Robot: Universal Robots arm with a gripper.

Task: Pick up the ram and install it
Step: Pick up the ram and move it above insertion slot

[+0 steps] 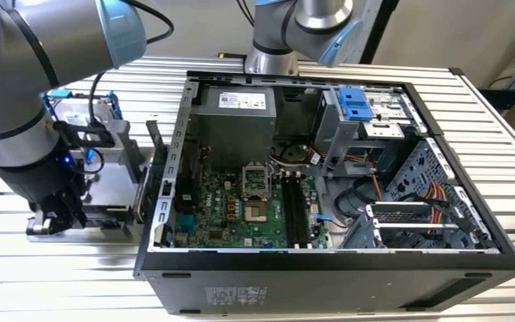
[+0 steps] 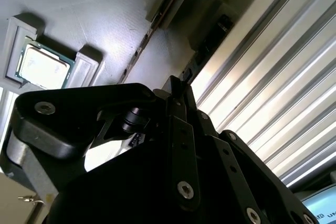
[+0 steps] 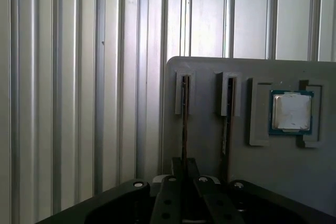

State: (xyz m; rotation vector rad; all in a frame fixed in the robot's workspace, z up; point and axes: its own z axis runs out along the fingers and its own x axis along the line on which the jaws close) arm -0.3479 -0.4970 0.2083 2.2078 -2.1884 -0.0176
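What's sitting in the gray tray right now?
The tray holds two sticks on edge in slots: the ram in line with the gripper, a second stick beside it, plus a CPU in its recess. The gripper covers the stick ends nearest it.

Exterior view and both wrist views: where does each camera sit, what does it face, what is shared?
Exterior view: off the arm, raised, looking down into the open black computer case on the slatted metal table; grey-and-blue arm at the exterior view's left.
First wrist view: on the wrist, looking along the black gripper at the grey holder tray.
Second wrist view: on the wrist, behind the gripper's linkage, facing that tray.
Shared by both wrist views: slim dark ram on edge, square silver CPU chip.
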